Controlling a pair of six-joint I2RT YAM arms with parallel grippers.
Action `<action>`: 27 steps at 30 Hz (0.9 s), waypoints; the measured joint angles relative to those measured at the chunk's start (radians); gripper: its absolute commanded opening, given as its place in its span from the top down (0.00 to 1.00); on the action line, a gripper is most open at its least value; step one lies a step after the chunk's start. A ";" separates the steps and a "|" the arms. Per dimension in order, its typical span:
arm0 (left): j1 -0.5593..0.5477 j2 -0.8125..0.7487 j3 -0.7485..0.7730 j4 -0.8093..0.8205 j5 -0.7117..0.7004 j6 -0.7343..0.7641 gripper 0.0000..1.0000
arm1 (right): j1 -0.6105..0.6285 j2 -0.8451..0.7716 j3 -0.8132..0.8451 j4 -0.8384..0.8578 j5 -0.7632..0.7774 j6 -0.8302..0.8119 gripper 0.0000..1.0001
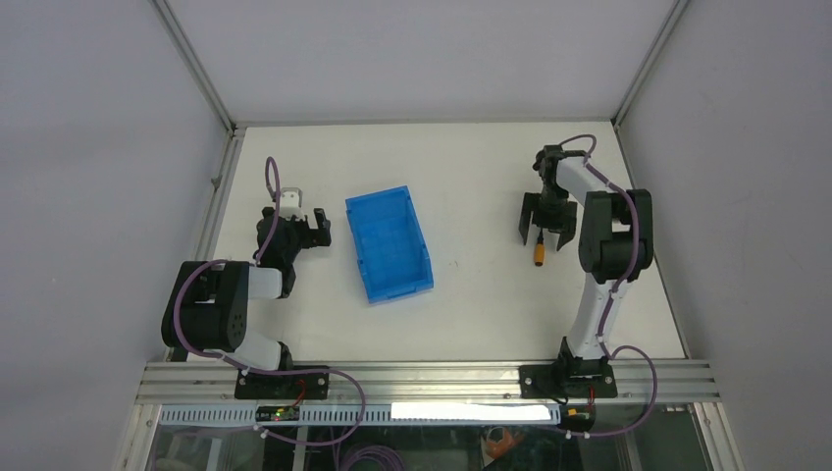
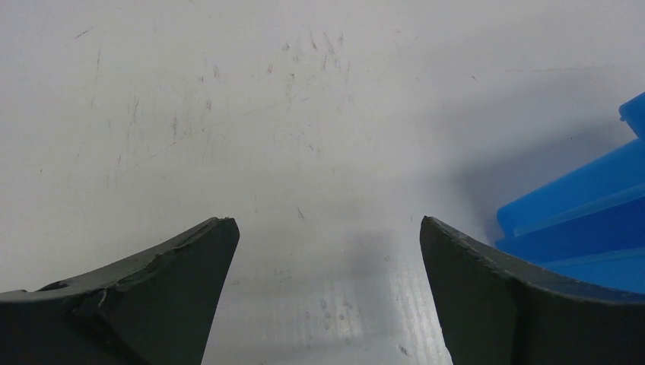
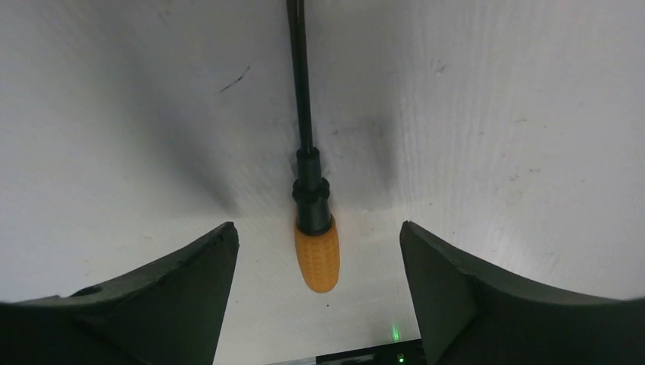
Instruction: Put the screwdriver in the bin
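Orange screwdriver (image 3: 312, 198) between spread right pincer (image 3: 316, 226); shaft only wrist-visible; left pincer (image 2: 327, 222) spread too.

White surface (image 1: 471, 167) is showing fine scratches and scuffs. Blue bin (image 1: 389, 243) is sitting on it left of centre, slightly skewed. Screwdriver (image 1: 539, 258) is lying flat on the right side, well apart from the bin, orange handle pointing to the near edge, black shaft pointing away.

Scuffed white table (image 1: 471, 177) — grey walls (image 1: 88, 118)
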 measured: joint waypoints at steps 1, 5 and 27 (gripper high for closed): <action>0.000 0.000 0.000 0.000 0.000 0.000 0.01 | -0.003 0.017 -0.013 0.013 0.000 0.000 0.26; 0.000 0.000 0.000 0.000 0.000 0.000 0.01 | -0.006 0.043 -0.039 0.037 -0.020 -0.005 0.52; 0.000 0.000 0.000 0.000 0.000 0.000 0.01 | 0.056 -0.123 0.259 -0.282 -0.037 -0.019 1.00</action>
